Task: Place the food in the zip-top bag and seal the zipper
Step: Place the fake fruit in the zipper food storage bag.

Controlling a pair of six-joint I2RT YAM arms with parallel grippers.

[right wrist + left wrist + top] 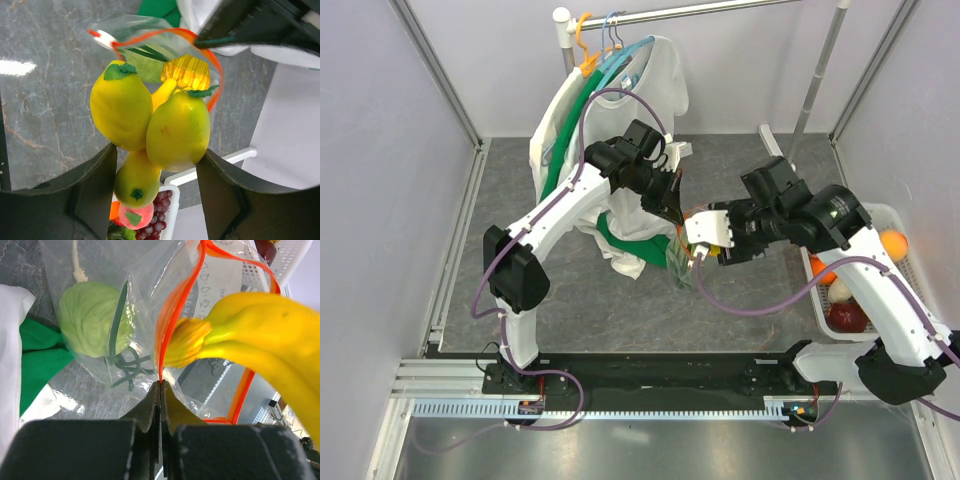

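**Mia:** What are the left jaws doing?

**Ben:** They are pinching shut on the red zipper [162, 345], holding the bag [95, 270] open over the bench [740, 180].

**Mia:** And the bananas [260, 335]?

**Ben:** The right jaws are squeezing them. The bananas are pointing stem first at the open mouth, sitting at its right side.

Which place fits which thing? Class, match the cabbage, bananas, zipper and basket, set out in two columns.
Things:
1 cabbage
2 bananas
3 zipper
4 basket

Places:
a pinched in the left gripper
b at the right edge of the table
c inside the bag
d held in the right gripper

Pairs: 1-c, 2-d, 3-a, 4-b
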